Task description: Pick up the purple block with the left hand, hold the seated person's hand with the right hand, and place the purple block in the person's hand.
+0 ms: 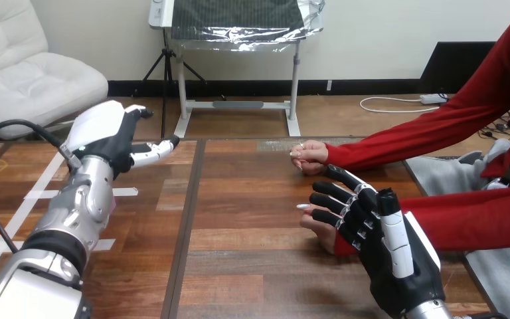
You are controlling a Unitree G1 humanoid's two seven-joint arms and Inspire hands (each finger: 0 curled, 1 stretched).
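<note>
the left hand (109, 136) is seen raised above the left part of the table (252, 272), at the end of a silver forearm (80, 206) that comes up from the lower left corner. it is turned with its white back toward the camera, and its thumb and fingers are spread open, holding nothing. the right hand (372, 232) is seen low at the right side, with its black fingers (335, 199) curled over the person's hand (317, 229), which is grasped from the near side. the person's hand is rested on the table, and a fingertip of it is seen poking out to the left past the robot's fingers. the person's other hand (311, 157) is laid loosely closed on the table a little farther back, apart from both robot hands.
</note>
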